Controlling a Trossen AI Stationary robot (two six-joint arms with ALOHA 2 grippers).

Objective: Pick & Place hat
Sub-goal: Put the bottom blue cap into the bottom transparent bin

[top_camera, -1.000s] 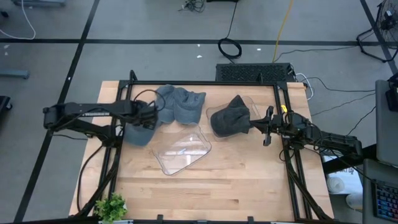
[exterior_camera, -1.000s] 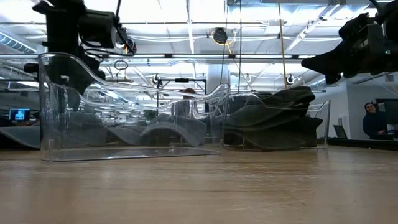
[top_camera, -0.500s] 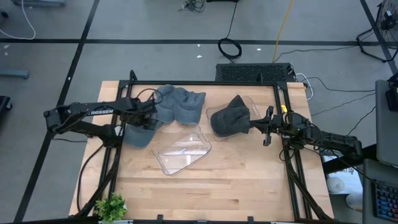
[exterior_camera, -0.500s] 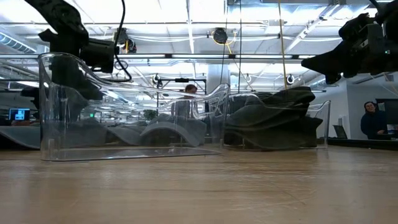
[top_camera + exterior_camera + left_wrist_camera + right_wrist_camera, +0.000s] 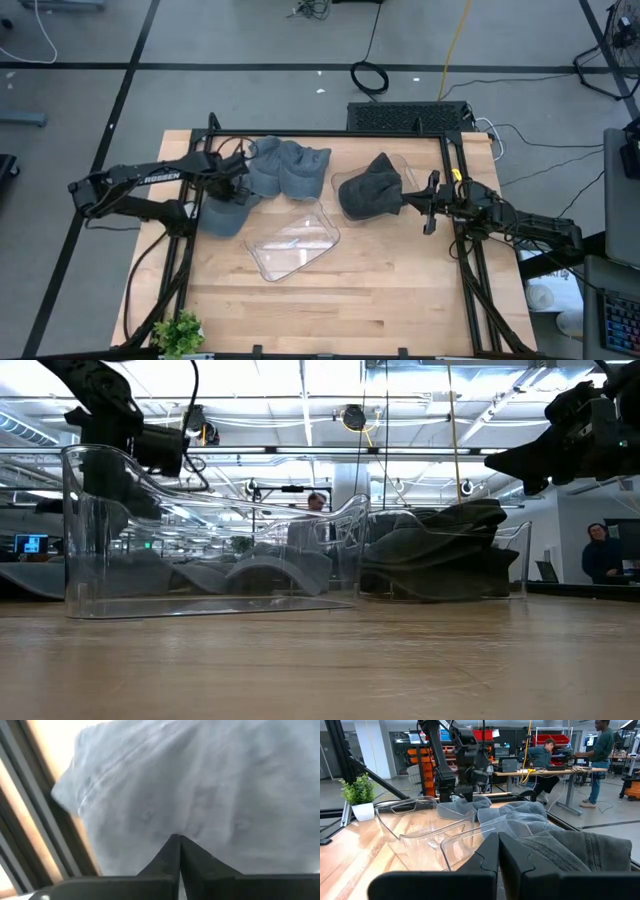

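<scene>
The left gripper (image 5: 238, 180) has its fingers pressed together at the 9 o'clock edge of the grey hat (image 5: 283, 167), which stretches toward 3 o'clock on the worktop (image 5: 330, 300), far from the shut right gripper (image 5: 432, 202).
</scene>
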